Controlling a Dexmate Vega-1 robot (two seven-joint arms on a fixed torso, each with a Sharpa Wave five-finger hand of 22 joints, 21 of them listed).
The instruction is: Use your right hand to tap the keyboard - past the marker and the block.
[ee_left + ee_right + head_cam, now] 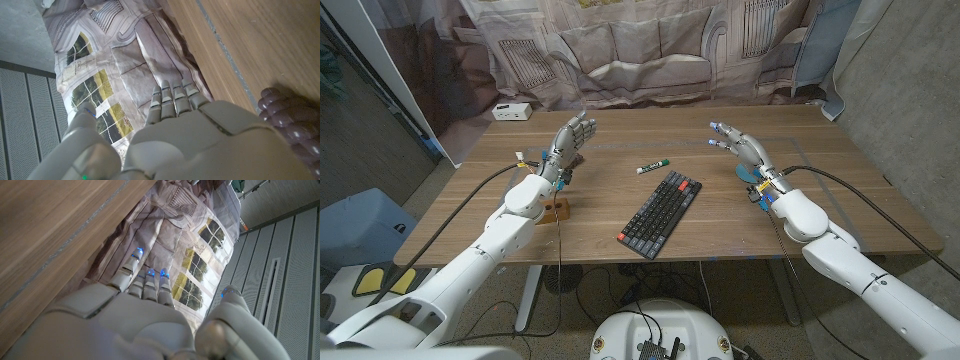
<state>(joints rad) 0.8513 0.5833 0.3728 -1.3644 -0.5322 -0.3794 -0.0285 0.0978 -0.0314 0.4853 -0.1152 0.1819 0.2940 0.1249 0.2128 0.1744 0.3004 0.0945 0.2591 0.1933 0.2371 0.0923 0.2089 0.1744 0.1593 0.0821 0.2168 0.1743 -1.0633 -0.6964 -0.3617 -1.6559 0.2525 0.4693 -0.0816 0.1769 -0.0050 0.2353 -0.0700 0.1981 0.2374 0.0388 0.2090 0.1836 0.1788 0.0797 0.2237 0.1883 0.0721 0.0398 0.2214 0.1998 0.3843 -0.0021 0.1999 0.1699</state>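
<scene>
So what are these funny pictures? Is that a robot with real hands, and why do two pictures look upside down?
Yes, it's a robot at a wooden table. The big picture looks down from its head. You see its left hand and right hand, both open and holding nothing. The other two pictures come from cameras on its wrists, so they look turned around. On the table lie a dark keyboard, a marker, a white box, a wooden block and a bumpy purple object by the left hand.

One keyboard [660, 213], one marker [653, 167], one wooden block [556, 208], one blue object [756, 176] and one white box [510, 111] on the tabletop [620, 140]; two robot hands, left [570, 140] and right [740, 148].
</scene>
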